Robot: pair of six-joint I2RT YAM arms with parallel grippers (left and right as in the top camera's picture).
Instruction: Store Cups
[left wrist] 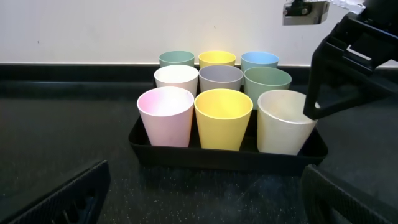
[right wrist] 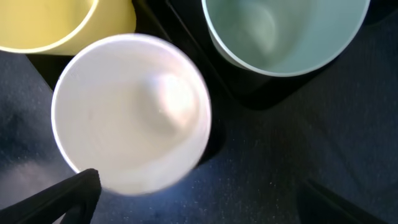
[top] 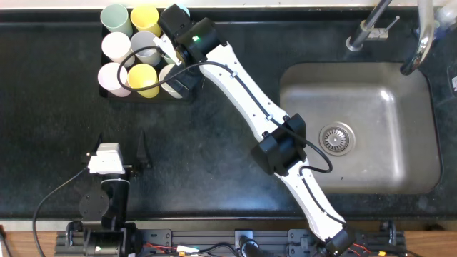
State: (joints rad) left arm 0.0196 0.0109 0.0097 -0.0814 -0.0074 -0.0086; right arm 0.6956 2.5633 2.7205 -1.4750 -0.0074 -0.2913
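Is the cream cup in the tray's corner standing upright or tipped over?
Upright: the cream cup stands in the tray, its open mouth facing up, empty inside.

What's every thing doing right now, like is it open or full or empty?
tray, full, holds nine cups
cups, all upright and empty
cream cup, in the tray's corner, under the right gripper
right gripper, open
left gripper, open, holding nothing
sink, empty
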